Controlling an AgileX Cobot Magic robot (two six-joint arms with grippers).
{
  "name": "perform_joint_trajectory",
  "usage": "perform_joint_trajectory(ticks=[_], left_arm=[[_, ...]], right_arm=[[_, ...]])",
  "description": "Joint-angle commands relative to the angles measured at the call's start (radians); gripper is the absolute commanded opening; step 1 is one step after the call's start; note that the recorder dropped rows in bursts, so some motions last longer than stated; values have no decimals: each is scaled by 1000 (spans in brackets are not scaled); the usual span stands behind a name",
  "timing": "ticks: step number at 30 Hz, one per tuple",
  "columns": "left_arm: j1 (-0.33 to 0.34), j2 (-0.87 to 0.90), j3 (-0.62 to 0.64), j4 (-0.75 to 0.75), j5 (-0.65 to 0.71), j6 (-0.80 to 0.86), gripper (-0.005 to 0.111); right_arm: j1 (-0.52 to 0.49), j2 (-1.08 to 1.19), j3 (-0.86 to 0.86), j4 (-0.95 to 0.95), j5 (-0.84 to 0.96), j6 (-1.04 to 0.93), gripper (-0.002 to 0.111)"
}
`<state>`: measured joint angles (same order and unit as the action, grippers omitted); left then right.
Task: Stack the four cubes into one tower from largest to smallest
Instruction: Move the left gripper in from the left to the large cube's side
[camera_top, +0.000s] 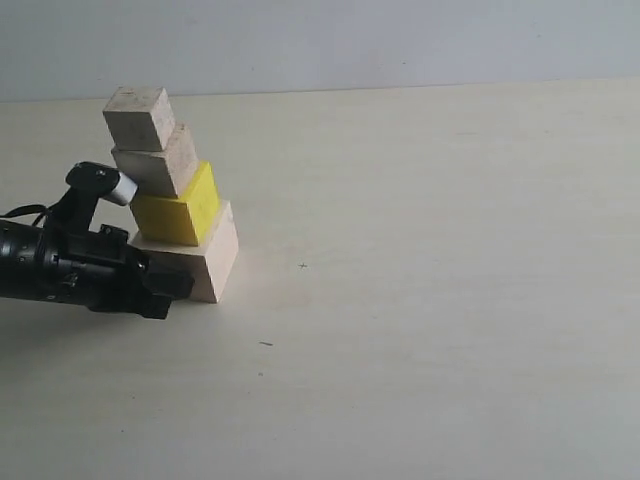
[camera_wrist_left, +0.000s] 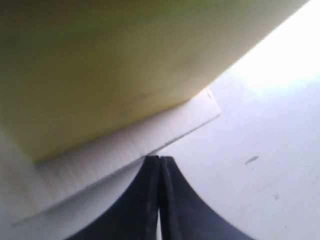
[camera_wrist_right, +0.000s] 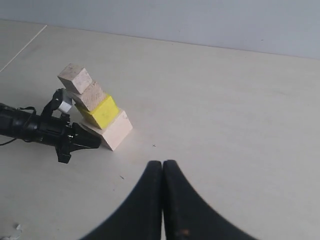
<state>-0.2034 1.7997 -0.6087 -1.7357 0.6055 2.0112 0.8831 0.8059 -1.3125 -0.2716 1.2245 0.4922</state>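
apparently the stacking is done: the tower (camera_top: 172, 222) stands at the table's (camera_top: 450, 320) left, largest pale cube (camera_top: 205, 262) lowest, then yellow cube (camera_top: 185, 205), light-brown cube (camera_top: 160, 165) and smallest cube (camera_top: 138, 117), each somewhat off-centre. the left gripper (camera_top: 182, 284), fingers pressed together and empty, sits right at the base cube's edge. the right gripper (camera_wrist_right: 162, 167), likewise closed and empty, hangs well apart. next, the left arm should back away without nudging the base.
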Motion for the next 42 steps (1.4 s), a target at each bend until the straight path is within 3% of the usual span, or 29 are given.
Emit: perform_joint_trajectory(ticks=[1,10,17,24,28,31,36,42], left_arm=[[-5,25,-24,-9,41,22,0],[-5,14,-14,-9,21,32,0],[-5,-97,50,-9,-42,62,0],[-2,-225,96,-9,-303,-22,0],[58,-258,110,-9,-329,-108,0],[145,-254,117,-9,-311,-201,0],[288,-225,113,-9,-77,-336,0],[302,-133,53,106,-33,-580,0]], right_arm=[[-1,-3,4,3,-3,21,0],[-1,-3,4,3,-3,34,0],[-1,-3,4,3,-3,34,0],[-1,-3,4,8,-3,32,0],[-1,-3,4,6,-3,27,0],[-1,-3,4,6,-3,17,0],[-1,-3,4,0,-3,5,0],[-1,-3,4,2,-3,5,0]])
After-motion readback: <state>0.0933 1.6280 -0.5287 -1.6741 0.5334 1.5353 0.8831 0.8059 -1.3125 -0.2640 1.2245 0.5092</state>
